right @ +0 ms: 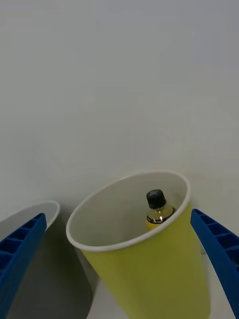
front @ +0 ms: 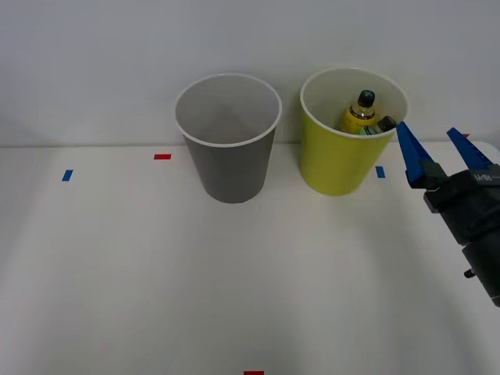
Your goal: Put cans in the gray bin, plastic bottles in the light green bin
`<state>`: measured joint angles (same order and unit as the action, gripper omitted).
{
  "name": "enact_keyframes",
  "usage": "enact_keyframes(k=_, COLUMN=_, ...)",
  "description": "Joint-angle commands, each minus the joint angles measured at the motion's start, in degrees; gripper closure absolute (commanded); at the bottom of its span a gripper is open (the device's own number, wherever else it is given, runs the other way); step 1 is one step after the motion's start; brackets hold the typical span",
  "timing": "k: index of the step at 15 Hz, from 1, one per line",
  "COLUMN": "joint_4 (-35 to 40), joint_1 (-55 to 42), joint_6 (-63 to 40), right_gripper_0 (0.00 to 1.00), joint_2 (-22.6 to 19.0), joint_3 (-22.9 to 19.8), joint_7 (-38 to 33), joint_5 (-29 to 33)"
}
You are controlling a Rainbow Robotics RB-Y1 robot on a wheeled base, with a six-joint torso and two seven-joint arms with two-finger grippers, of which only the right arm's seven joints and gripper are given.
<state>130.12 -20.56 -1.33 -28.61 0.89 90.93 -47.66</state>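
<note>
The gray bin stands upright at the back middle of the white table, and I see only its pale inner wall. Just to its right stands the light green bin. Inside it a yellow plastic bottle with a black cap stands upright, and a second black cap over a bit of green shows beside it. My right gripper hangs open and holds nothing, right of the green bin and near its rim height. In the right wrist view the green bin and yellow bottle sit between my fingers. Cans are out of view.
Small tape marks lie on the table: red and blue to the left of the bins, blue by the green bin, red at the front edge. A plain wall rises close behind the bins.
</note>
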Motion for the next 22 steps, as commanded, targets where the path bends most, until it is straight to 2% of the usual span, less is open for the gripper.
enact_keyframes(k=1, joint_4=1.98, joint_1=-6.16, joint_6=0.54, right_gripper_0=0.0, joint_2=0.13, joint_3=-0.01, joint_7=1.71, joint_5=0.55)
enact_keyframes(k=4, joint_4=3.74, joint_1=-12.84, joint_6=1.86, right_gripper_0=0.0, joint_2=-0.57, joint_3=0.26, joint_7=2.5, joint_5=1.34)
enact_keyframes(k=9, joint_4=3.65, joint_1=-21.89, joint_6=7.48, right_gripper_0=0.0, joint_2=-1.54, joint_3=3.42, joint_7=4.52, joint_5=3.01)
enact_keyframes(k=16, joint_4=3.47, joint_1=-31.82, joint_6=8.1, right_gripper_0=0.0, joint_2=-1.98, joint_3=3.68, joint_7=7.69, joint_5=5.82)
enact_keyframes(k=18, joint_4=3.56, joint_1=-33.93, joint_6=8.45, right_gripper_0=0.0, joint_2=-1.71, joint_3=3.86, joint_7=8.48, joint_5=6.44)
enact_keyframes(k=22, joint_4=3.47, joint_1=-37.19, joint_6=10.47, right_gripper_0=0.0, joint_2=1.36, joint_3=6.5, joint_7=10.32, joint_5=7.75)
